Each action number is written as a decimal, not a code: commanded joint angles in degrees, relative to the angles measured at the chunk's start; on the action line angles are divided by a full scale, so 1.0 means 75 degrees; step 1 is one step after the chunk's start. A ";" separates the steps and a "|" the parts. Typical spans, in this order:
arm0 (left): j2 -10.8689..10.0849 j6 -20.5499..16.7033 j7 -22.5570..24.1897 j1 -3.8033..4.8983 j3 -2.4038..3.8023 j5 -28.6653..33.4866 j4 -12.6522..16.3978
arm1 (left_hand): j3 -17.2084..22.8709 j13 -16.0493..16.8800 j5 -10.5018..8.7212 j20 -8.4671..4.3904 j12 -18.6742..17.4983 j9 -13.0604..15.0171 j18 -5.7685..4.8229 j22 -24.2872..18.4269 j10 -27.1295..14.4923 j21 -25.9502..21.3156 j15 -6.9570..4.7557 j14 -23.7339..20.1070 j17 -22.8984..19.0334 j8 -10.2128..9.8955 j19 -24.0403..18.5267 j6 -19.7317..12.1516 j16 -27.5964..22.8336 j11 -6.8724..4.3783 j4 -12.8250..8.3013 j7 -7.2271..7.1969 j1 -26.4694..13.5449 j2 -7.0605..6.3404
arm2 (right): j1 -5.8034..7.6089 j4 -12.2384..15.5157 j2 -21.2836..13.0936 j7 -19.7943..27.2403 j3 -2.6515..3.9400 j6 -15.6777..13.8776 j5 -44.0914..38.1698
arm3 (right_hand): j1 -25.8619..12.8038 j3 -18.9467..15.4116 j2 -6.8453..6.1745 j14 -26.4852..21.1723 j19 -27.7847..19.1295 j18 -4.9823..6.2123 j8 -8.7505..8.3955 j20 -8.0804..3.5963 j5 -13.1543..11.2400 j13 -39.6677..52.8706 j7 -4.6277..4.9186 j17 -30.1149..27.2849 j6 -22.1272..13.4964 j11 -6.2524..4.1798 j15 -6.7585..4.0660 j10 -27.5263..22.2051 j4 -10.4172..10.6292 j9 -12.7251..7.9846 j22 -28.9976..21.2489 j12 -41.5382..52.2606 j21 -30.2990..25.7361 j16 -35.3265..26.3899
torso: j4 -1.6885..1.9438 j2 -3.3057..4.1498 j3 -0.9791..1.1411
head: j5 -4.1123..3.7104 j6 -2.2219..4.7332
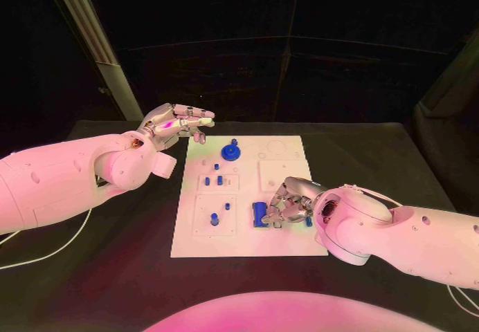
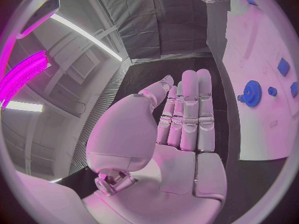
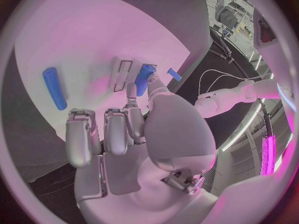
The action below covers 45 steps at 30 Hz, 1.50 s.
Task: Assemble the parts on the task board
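Right hand (image 1: 286, 202) fingers curled in the air above task board (image 1: 289, 245) right side, grip unclear. Left hand (image 1: 178, 123) empty, fingers straight, off board's far-left corner.

We see a black worktop (image 1: 120, 277) spread under everything, its far edge meeting a dark curtained backdrop (image 1: 300, 62). A pale slanted post (image 1: 105, 59) stands beyond the worktop's far left corner. A thin white cable (image 1: 45, 257) curls across the worktop at the near left, and another white cable (image 1: 459, 299) lies at its near right edge.
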 commanded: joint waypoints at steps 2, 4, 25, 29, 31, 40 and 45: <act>0.0000 0.0075 0.0027 0.0010 0.0007 0.0028 0.0007 | -0.0064 0.0013 -0.0042 0.0006 0.0031 0.0012 0.0037 -0.0009 -0.0059 -0.0024 0.0004 -0.0029 -0.0012 -0.0036 0.0060 0.0015 -0.0034 0.0009 0.0000 0.0048 -0.0042 0.0037 | 0.0010 0.0011 -0.0019 0.0074 0.0001 0.0083 -0.0331 | 0.0150 -0.0013 0.0015 0.0394 0.0621 0.0042 0.0026 -0.0008 0.0031 0.0139 -0.0021 0.0011 0.0072 -0.0021 -0.0011 -0.0018 -0.0171 0.0020 0.1664 -0.0037 -0.0010 -0.0030 | 0.0010 0.0003 -0.0002 | -0.0007 -0.0008; 0.0000 0.0076 0.0027 0.0010 0.0007 0.0028 0.0005 | -0.0064 0.0013 -0.0042 0.0006 0.0031 0.0012 0.0037 -0.0009 -0.0059 -0.0024 0.0004 -0.0029 -0.0012 -0.0036 0.0060 0.0015 -0.0034 0.0009 0.0000 0.0048 -0.0042 0.0037 | 0.0010 0.0032 -0.0069 0.0131 0.0001 -0.0046 -0.0337 | 0.0062 -0.0064 0.0037 0.0394 0.0621 0.0042 0.0020 -0.0008 0.0028 0.0138 -0.0013 0.0009 0.0083 -0.0017 -0.0009 -0.0016 -0.0161 0.0026 0.1663 -0.0041 -0.0011 -0.0035 | 0.0005 0.0001 -0.0003 | -0.0009 -0.0005; -0.0026 0.0046 0.0027 0.0010 0.0004 0.0029 0.0003 | -0.0085 0.0019 -0.0041 0.0008 0.0035 0.0012 0.0037 -0.0022 -0.0069 -0.0044 0.0006 -0.0026 -0.0019 -0.0045 0.0072 0.0013 -0.0033 0.0009 0.0008 0.0049 -0.0052 0.0043 | 0.0053 0.0254 -0.2097 0.2620 0.0004 0.0325 0.1244 | 0.0017 -0.0196 0.0643 0.0408 0.0562 0.0073 -0.0029 0.0138 0.0539 0.0111 0.0197 0.0059 -0.0588 0.0160 0.0144 -0.0036 -0.0413 -0.0644 0.1558 -0.0145 -0.0105 -0.0051 | 0.0008 -0.0001 -0.0005 | -0.0246 0.0121; -0.0014 0.0052 0.0028 0.0010 0.0003 0.0029 0.0001 | -0.0085 0.0019 -0.0041 0.0008 0.0035 0.0012 0.0037 -0.0022 -0.0069 -0.0044 0.0006 -0.0026 -0.0019 -0.0045 0.0072 0.0013 -0.0033 0.0009 0.0008 0.0049 -0.0052 0.0043 | 0.0054 0.0191 -0.2179 0.1970 0.0003 0.0513 0.0704 | -0.0083 -0.0294 0.0638 0.0410 0.0575 0.0068 0.0028 0.0107 0.0939 0.0077 0.0125 0.0072 -0.0308 0.0101 0.0102 -0.0036 -0.0452 -0.0686 0.1581 -0.0200 -0.0087 -0.0049 | 0.0000 0.0003 -0.0006 | -0.0260 0.0127; -0.0010 0.0052 0.0025 0.0009 0.0003 0.0029 0.0000 | -0.0085 0.0019 -0.0041 0.0008 0.0035 0.0012 0.0037 -0.0022 -0.0069 -0.0044 0.0006 -0.0026 -0.0019 -0.0045 0.0072 0.0013 -0.0033 0.0009 0.0008 0.0049 -0.0052 0.0043 | 0.0053 0.0143 -0.2179 0.1721 0.0002 0.0665 0.0550 | -0.0245 -0.0385 0.0623 0.0407 0.0572 0.0069 0.0030 0.0095 0.0928 0.0063 0.0113 0.0064 -0.0243 0.0091 0.0090 -0.0035 -0.0385 -0.0686 0.1574 -0.0222 -0.0093 -0.0058 | 0.0001 0.0006 -0.0004 | -0.0264 0.0125; -0.0011 0.0062 0.0014 0.0009 0.0002 0.0029 -0.0003 | -0.0085 0.0022 -0.0040 0.0007 0.0039 0.0013 0.0038 -0.0027 -0.0067 -0.0051 0.0004 -0.0024 -0.0022 -0.0046 0.0078 0.0017 -0.0033 0.0006 0.0003 0.0045 -0.0041 0.0051 | 0.0046 0.0002 -0.2032 0.0931 -0.0001 0.0810 -0.0064 | -0.0521 -0.0564 0.0560 0.0414 0.0595 0.0057 0.0023 0.0073 0.0874 0.0081 0.0081 0.0094 -0.0150 0.0067 0.0069 -0.0009 -0.0228 -0.0666 0.1617 -0.0211 -0.0060 -0.0047 | 0.0005 0.0003 0.0002 | -0.0268 0.0113; -0.0012 0.0069 0.0014 0.0009 0.0001 0.0029 -0.0002 | -0.0085 0.0022 -0.0040 0.0007 0.0039 0.0013 0.0038 -0.0027 -0.0067 -0.0051 0.0004 -0.0024 -0.0022 -0.0046 0.0078 0.0017 -0.0033 0.0006 0.0003 0.0045 -0.0041 0.0051 | 0.0043 -0.0046 -0.1940 0.0582 -0.0002 0.0878 -0.0391 | -0.0607 -0.0617 0.0501 0.0419 0.0607 0.0052 0.0014 0.0064 0.0872 0.0095 0.0071 0.0114 -0.0135 0.0058 0.0060 0.0003 -0.0143 -0.0653 0.1638 -0.0199 -0.0043 -0.0037 | 0.0014 0.0007 0.0001 | -0.0261 0.0108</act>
